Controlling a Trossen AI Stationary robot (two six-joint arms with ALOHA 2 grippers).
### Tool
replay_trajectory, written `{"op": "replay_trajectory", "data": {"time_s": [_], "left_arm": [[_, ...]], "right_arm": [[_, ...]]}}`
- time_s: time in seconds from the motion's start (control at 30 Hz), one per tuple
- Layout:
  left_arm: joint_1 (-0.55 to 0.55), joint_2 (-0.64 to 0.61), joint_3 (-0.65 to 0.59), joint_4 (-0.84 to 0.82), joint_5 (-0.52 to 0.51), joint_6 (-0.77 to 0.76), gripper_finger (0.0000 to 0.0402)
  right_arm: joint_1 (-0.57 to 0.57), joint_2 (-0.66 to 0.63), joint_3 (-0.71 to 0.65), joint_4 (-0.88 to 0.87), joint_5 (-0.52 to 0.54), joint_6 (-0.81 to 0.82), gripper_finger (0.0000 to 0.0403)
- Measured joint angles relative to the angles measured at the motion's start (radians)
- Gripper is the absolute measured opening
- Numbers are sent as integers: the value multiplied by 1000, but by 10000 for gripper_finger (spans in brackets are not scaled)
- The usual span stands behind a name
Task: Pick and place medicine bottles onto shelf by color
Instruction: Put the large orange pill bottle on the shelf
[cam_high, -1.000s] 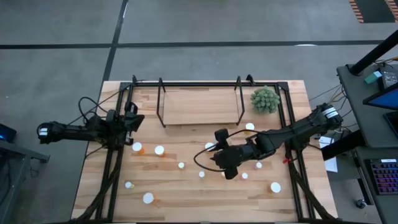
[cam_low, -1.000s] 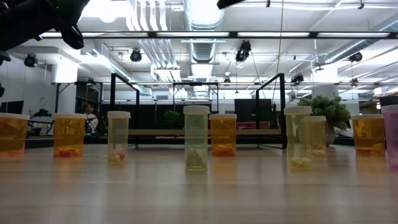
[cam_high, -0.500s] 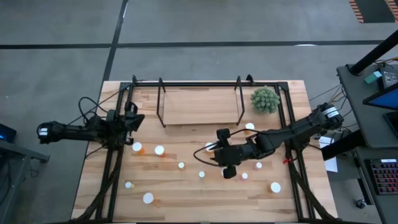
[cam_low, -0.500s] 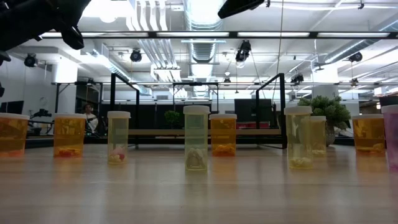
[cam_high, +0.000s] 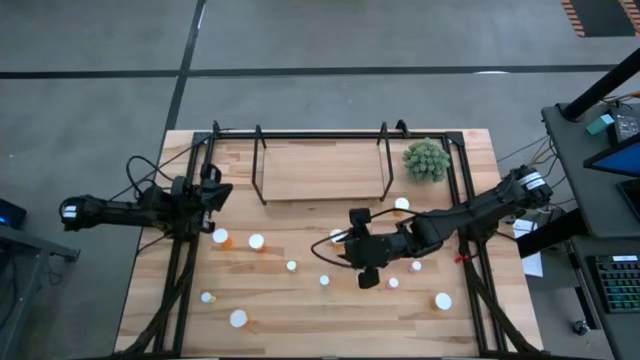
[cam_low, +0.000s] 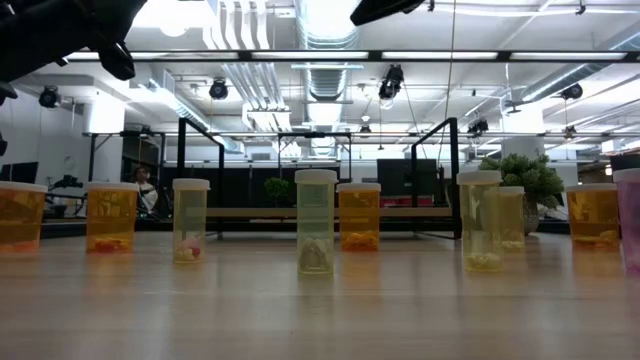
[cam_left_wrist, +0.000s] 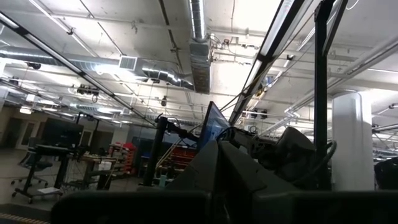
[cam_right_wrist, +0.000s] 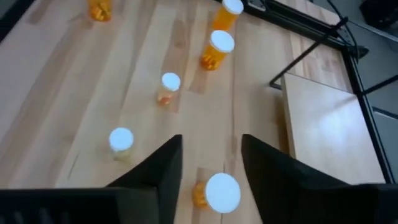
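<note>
Your right pincer (cam_right_wrist: 208, 165), fingers parted and empty, hovers above an orange bottle (cam_right_wrist: 214, 191) at mid-bench; the shelf (cam_high: 320, 170) stands beyond, bare. Approach step: next, descend and close on the cap. Your left pincer (cam_high: 213, 192), closed, waits at the bench's left edge.

The shelf (cam_high: 322, 170) board looks bare between its black uprights (cam_high: 260, 165); scattered bottles (cam_high: 256, 241) crowd the tabletop (cam_high: 300, 310).
</note>
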Motion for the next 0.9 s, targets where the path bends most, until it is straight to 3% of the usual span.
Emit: {"op": "replay_trajectory", "data": {"time_s": [0.23,0.37,0.47,0.67,0.9], "left_arm": [[0,0,0,0,-2,2,0],[0,0,0,0,-2,3,0],[0,1,0,0,-2,4,0],[0,2,0,-1,-2,4,0],[0,2,0,0,-3,5,0]], "right_arm": [[-3,0,5,-15,4,-90,21],[-11,0,19,10,5,-237,11],[-25,0,46,50,13,-174,9],[-44,0,111,4,7,-60,42],[-49,0,112,2,8,-4,155]]}}
